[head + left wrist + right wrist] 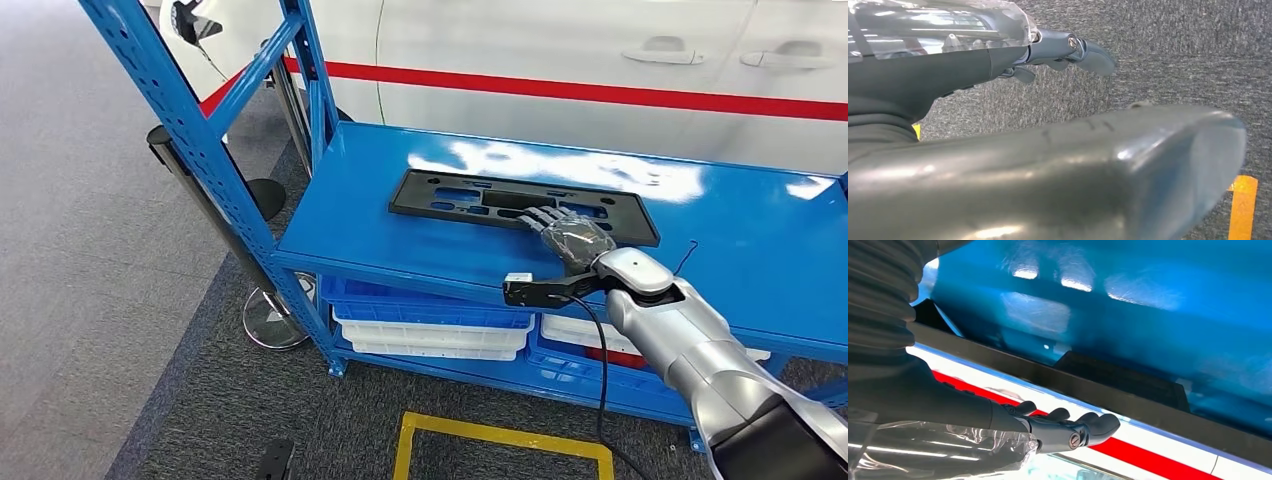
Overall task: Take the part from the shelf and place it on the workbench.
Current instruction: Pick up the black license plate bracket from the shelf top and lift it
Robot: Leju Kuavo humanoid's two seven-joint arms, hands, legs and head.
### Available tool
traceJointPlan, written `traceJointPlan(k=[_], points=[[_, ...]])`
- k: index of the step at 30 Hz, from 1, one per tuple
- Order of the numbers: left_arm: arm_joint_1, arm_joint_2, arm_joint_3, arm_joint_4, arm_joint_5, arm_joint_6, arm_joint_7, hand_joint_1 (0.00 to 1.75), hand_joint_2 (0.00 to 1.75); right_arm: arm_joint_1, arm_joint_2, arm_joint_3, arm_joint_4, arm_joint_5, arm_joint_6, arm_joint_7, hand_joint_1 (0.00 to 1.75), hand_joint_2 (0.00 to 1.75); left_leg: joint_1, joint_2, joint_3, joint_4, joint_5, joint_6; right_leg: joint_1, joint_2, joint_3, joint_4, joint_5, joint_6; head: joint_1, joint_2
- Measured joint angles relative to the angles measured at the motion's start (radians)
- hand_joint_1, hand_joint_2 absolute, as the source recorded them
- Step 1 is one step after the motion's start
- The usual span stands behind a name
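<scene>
While one part [520, 205] lies flat, right hand [570, 238] hovers above it.

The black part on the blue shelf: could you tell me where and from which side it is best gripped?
The black part lies flat on the shelf, long and thin, with cut-out slots. Probably best: its near long edge, coming from the robot's side, where the right hand already hovers. Being flat, it likely needs sliding to the shelf's front edge so the fingers can get underneath.

No text, label or number can be read anywhere
</scene>
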Motion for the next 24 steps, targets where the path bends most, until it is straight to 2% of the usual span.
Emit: traceJointPlan(k=[2, 7, 14, 20, 22, 24], points=[[0.0, 0.0, 0.003, 0.0, 0.0, 0.001, 0.001, 0.0, 0.0, 0.0, -0.002, 0.001, 0.0, -0.002, 0.001, -0.001, 0.0, 1.75, 0.001, 0.0, 0.0, -0.001, 0.0, -0.004, 0.002, 0.0, 0.0, 0.0, -0.001, -0.002, 0.0, 0.0], [0.001, 0.0, 0.005, 0.0, -0.001, -0.006, 0.002, 0.0, 0.0, 0.0, -0.006, 0.004, 0.0, -0.003, 0.006, -0.001, 0.0, 1.75, 0.003, 0.0, 0.0, -0.003, 0.001, -0.023, 0.003, -0.001, 0.0, 0.001, -0.001, -0.003, 0.0, 0.0], [0.003, 0.0, 0.005, 0.0, -0.001, -0.008, 0.001, 0.0, 0.0, 0.004, -0.02, 0.007, 0.0, -0.013, 0.01, -0.003, 0.0, 1.75, 0.0, 0.0, -0.001, 0.002, 0.001, -0.023, 0.002, -0.002, 0.002, 0.001, 0.001, 0.0, 0.0, 0.0], [0.014, 0.01, 0.008, 0.0, 0.001, -0.005, -0.017, 0.0, 0.0, 0.01, -0.035, 0.013, -0.001, -0.023, 0.012, -0.009, 0.0, 1.75, -0.005, 0.0, -0.009, 0.014, -0.006, -0.008, -0.006, -0.002, 0.004, -0.004, 0.004, 0.015, 0.0, 0.0], [0.02, 0.016, 0.008, 0.0, 0.0, -0.005, -0.019, 0.0, 0.0, 0.011, -0.039, 0.016, -0.002, -0.026, 0.013, -0.01, 0.0, 1.75, -0.005, 0.001, -0.006, 0.005, -0.007, 0.005, -0.006, -0.002, 0.007, 0.004, 0.015, 0.026, 0.0, 0.0], [0.029, 0.021, 0.008, 0.001, 0.0, -0.007, -0.022, 0.0, 0.0, 0.01, -0.046, 0.017, -0.003, -0.029, 0.014, -0.01, 0.0, 1.75, -0.002, 0.003, 0.01, -0.011, -0.003, 0.018, -0.006, -0.004, 0.002, 0.026, 0.013, 0.035, 0.0, 0.0]])
